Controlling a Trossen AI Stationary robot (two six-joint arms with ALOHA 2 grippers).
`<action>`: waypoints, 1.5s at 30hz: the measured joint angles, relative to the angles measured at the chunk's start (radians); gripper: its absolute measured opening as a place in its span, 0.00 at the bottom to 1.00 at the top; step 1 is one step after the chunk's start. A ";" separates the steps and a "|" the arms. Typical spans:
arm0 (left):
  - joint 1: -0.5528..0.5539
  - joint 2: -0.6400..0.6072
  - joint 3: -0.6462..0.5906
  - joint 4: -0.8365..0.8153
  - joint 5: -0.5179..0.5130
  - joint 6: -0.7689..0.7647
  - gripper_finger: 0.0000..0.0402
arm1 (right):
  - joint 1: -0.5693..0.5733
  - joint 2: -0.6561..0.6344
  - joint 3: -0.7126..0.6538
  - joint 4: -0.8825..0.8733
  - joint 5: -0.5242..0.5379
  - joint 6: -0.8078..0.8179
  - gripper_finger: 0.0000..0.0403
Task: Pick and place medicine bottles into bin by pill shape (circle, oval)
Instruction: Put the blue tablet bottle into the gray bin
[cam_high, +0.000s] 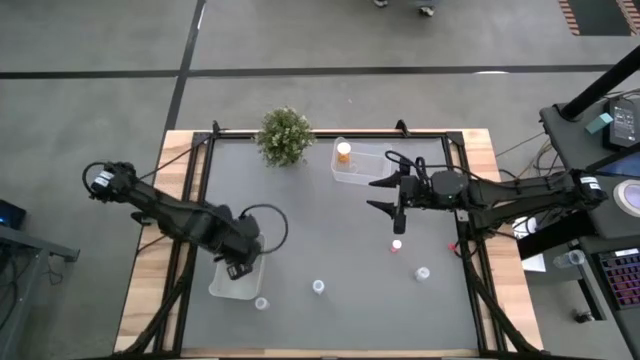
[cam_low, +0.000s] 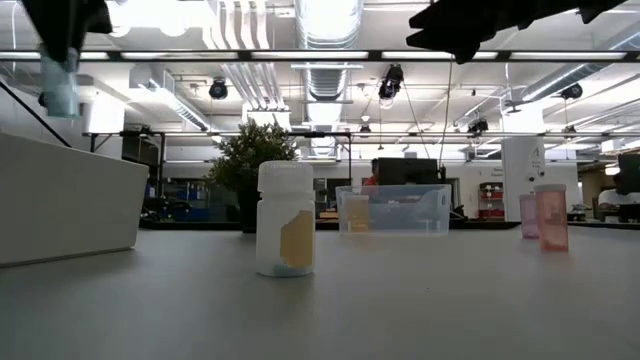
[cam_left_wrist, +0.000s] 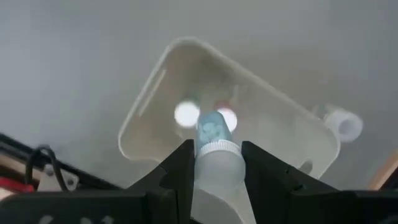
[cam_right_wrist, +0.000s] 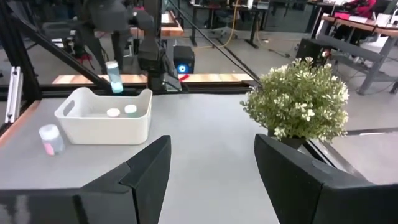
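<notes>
My left gripper (cam_left_wrist: 214, 165) pinches a pale blue bottle (cam_left_wrist: 214, 155) above the white bin (cam_left_wrist: 149, 118) holding two bottles; my right gripper (cam_right_wrist: 211, 168) hovers spread mid-table.

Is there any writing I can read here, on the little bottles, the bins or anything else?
No text is legible.
Bottle nearest the low camera: a tan label, no readable words.
Bottle held by the left end effector over the white bin: a blue patch, nothing legible.
Pink bottle: no visible label.
Clear bin: no markings.
Room signs behind: too small and blurred.
</notes>
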 joint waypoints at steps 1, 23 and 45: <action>-0.020 0.002 -0.007 0.002 0.000 -0.016 0.24 | 0.000 0.003 0.000 0.003 0.000 0.000 0.56; -0.074 -0.015 -0.364 0.235 0.093 -0.044 0.24 | 0.000 0.020 -0.001 0.009 0.000 0.003 0.56; -0.072 -0.015 -0.456 0.312 0.079 -0.047 0.31 | 0.000 0.020 0.000 0.009 0.000 -0.004 0.56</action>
